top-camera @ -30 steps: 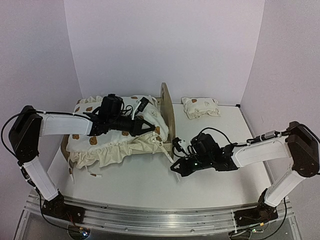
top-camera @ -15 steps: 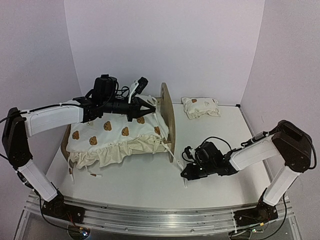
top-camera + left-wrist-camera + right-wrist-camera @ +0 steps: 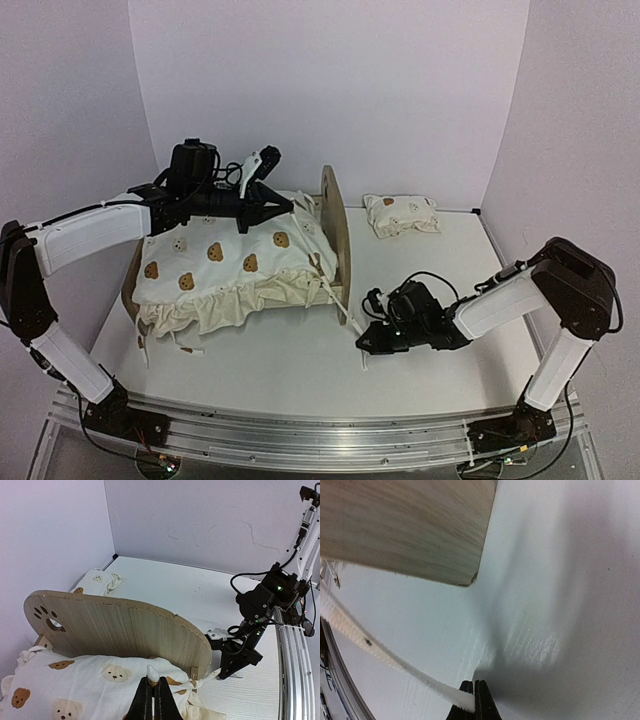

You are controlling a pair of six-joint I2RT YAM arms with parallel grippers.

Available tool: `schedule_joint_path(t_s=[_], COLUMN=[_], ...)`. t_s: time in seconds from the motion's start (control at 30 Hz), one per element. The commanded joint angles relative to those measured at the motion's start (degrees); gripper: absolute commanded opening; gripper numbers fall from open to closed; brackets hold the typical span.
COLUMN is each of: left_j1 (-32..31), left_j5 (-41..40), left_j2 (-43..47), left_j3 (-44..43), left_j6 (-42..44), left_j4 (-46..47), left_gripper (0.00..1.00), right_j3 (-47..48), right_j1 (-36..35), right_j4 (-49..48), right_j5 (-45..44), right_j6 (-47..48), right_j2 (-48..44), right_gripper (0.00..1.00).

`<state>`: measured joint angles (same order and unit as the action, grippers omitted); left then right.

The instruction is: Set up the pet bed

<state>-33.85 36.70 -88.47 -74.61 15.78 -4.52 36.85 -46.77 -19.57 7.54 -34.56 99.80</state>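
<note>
The pet bed's light-wood headboard (image 3: 334,225) stands upright mid-table, its paw cutout showing in the left wrist view (image 3: 46,619). Cream bear-print bedding (image 3: 225,265) covers the frame and hides the striped base. My left gripper (image 3: 287,206) hovers over the bedding just left of the headboard, shut on a white tip of a tie strap (image 3: 152,672). My right gripper (image 3: 364,342) is low on the table right of the headboard's near corner, shut on a white tie strap (image 3: 380,650) that runs back to the bed.
The small bear-print pillow (image 3: 400,215) lies at the back right beside the wall. Walls close in the table on three sides. The bedding's ruffle and loose ties (image 3: 185,348) hang over the bed's near side. The right arm's cables (image 3: 430,275) loop above its wrist.
My left gripper has risen from the bedding and moved back, lifting the strap tip. My right gripper has dropped to the table and shifted slightly right with the strap.
</note>
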Motion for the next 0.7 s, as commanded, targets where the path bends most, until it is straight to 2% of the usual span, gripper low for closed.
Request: schedule_joint_path(t_s=[0.0, 0.13, 0.27, 0.37, 0.43, 0.5, 0.6, 0.63, 0.67], left_j1=[1.4, 2.0, 2.0, 1.6, -0.6, -5.1, -10.9, -11.9, -12.7], left_j5=[-3.3, -3.8, -3.1, 3.0, 7.6, 7.5, 7.1, 8.3, 10.0], left_j2=[7.8, 9.2, 10.3, 11.4, 11.6, 11.6, 11.8, 11.7, 11.2], left_j3=[-3.9, -4.5, -3.7, -1.3, 0.8, 4.0, 10.7, 12.1, 12.7], left_j6=[2.9, 3.8, 4.1, 4.5, 6.3, 10.3, 16.4, 18.2, 20.5], left_j4=[8.2, 7.4, 5.0, 1.8, -3.1, -8.6, -10.5, -11.5, -13.9], left_gripper=[0.0, 0.0, 0.0, 0.0, 0.0, 0.0, 0.0, 0.03, 0.13], right_j3=[3.4, 4.8, 2.9, 3.3, 4.0, 4.4, 4.4, 4.3, 4.3], right_j1=[0.8, 2.7, 4.9, 5.1, 5.0, 4.7, 4.0, 3.9, 3.8], right_j4=[6.2, 5.6, 0.4, 0.0, 0.8, 2.7, 7.6, 9.5, 11.7], right_j5=[0.7, 1.6, 4.4, 7.0, 8.8, 9.8, 9.9, 10.1, 10.4], right_j6=[-0.3, -2.1, -4.7, -4.7, -4.4, -3.2, -0.4, 0.3, 1.0], right_j2=[4.5, 7.8, 9.4, 9.0, 8.1, 6.7, 3.6, 2.5, 0.8], right_gripper=[0.0, 0.0, 0.0, 0.0, 0.03, 0.05, 0.11, 0.14, 0.18])
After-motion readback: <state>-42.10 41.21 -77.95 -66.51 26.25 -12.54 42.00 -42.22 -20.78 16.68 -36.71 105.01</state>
